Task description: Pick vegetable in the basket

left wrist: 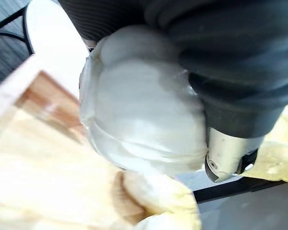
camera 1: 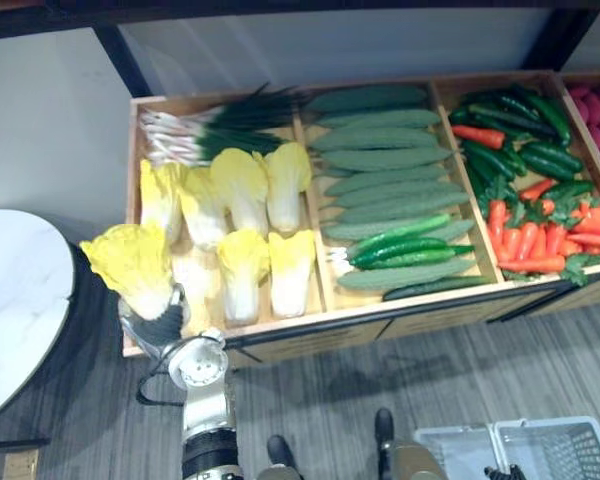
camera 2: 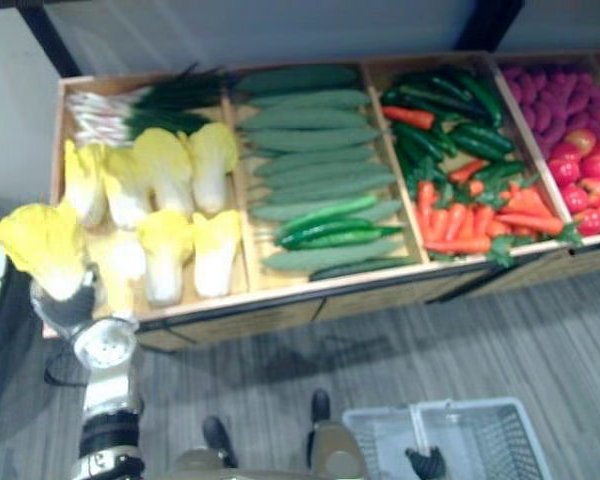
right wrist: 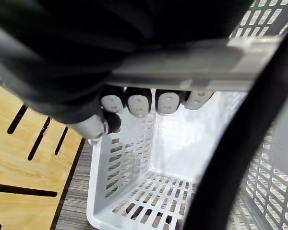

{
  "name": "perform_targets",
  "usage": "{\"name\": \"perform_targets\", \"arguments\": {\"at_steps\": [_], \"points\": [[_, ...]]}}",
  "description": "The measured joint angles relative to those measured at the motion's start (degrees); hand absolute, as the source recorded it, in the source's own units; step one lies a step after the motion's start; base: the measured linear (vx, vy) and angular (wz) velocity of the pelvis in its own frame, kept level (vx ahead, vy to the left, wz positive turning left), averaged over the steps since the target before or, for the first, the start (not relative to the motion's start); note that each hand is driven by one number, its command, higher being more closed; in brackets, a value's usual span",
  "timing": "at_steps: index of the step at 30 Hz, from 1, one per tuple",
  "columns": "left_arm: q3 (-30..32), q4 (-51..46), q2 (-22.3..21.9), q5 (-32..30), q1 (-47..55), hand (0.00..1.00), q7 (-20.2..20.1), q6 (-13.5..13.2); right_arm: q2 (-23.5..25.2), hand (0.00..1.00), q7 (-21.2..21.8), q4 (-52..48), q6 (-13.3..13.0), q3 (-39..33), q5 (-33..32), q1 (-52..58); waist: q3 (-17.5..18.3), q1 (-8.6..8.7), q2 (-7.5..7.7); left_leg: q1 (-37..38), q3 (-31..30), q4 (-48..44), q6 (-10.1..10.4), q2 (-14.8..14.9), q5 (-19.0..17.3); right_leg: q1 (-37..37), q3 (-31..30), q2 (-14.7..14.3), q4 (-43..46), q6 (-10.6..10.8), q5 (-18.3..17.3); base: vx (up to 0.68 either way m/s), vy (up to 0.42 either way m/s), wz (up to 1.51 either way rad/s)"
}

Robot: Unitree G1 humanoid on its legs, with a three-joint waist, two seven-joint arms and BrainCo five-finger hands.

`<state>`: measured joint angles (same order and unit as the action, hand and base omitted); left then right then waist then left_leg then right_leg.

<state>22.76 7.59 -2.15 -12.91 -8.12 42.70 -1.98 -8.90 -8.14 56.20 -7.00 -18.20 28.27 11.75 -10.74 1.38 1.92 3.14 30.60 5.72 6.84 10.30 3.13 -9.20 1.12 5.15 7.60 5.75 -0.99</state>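
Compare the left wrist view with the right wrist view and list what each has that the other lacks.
Left wrist view, not the right: the left hand curled round a cabbage at its white base, with the wooden crate past it. Right wrist view, not the left: the right hand curled round the handle of an empty white basket. Both: a hand gripping something, and grey floor.

Display crate (camera 2: 240,318) light wood, matt; basket (camera 2: 480,440) white perforated plastic; floor (camera 2: 540,340) grey wood-grain; cabbage (left wrist: 144,120) smooth, waxy.
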Motion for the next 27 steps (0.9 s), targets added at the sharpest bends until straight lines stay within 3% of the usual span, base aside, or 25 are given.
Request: {"name": "perform_targets", "arguments": {"at_steps": [7,13,18,21,24,27], "points": [[-2.2,-12.6,-0.7,-4.6,1.4,1.0,1.5,0.0,0.0,1.0,1.0,0.1,0.5,0.0,0.4,2.4,3.9,0.04,0.23,0.4,-0.2,0.0,-0.1,0.0,0.1,1.3,0.2,0.0,-1.6,0.4,0.6,0.01,-0.001,0.01],[-13.2,-18.9,-0.2,-10.1,1.8,1.0,-1.1,-0.9,0.2,1.0,1.2,0.7,0.4,0.0,0.4,2.9,5.3,0.07,0.42,1.6,0.7,-0.1,-0.1,0.0,-0.1,2.5,-1.0,-0.3,-3.0,0.4,1.4,0.02,0.0,-0.09],[-26.3,-19.4,2.7,-11.0,2.4,1.0,-7.9,-4.9,-1.4,1.0,1.3,-0.4,0.3,0.0,0.4,2.2,6.0,0.28,-0.03,4.8,6.8,0.0,0.7,0.3,-1.5,2.2,-6.5,-2.0,-3.4,0.7,2.1,0.0,-0.004,-0.65],[-32.8,-20.3,5.1,-10.9,2.4,1.0,-13.3,-8.1,-4.3,1.0,2.2,-2.9,0.5,0.0,0.8,1.3,6.9,1.54,-1.11,6.9,11.8,-0.3,1.1,0.2,-2.3,1.3,-11.1,-3.3,-3.4,0.9,2.6,0.03,0.013,-0.86],[-38.3,-20.4,7.6,-10.3,2.3,1.0,-18.3,-11.2,-8.0,1.0,3.5,-8.0,0.5,0.6,1.2,0.6,7.3,1.93,-1.87,10.4,18.2,-0.3,2.2,0.4,-3.4,1.3,-16.8,-5.6,-3.3,0.7,3.3,0.03,0.006,-1.02],[-44.9,-20.4,13.5,-6.6,1.0,1.0,-25.0,-13.8,-13.1,1.0,5.2,-18.3,0.5,4.2,2.5,0.8,7.8,3.28,-2.83,12.9,25.1,-1.4,3.7,0.7,-4.9,0.1,-22.8,-8.3,-2.2,0.9,3.4,0.0,-0.02,-1.0]]}}
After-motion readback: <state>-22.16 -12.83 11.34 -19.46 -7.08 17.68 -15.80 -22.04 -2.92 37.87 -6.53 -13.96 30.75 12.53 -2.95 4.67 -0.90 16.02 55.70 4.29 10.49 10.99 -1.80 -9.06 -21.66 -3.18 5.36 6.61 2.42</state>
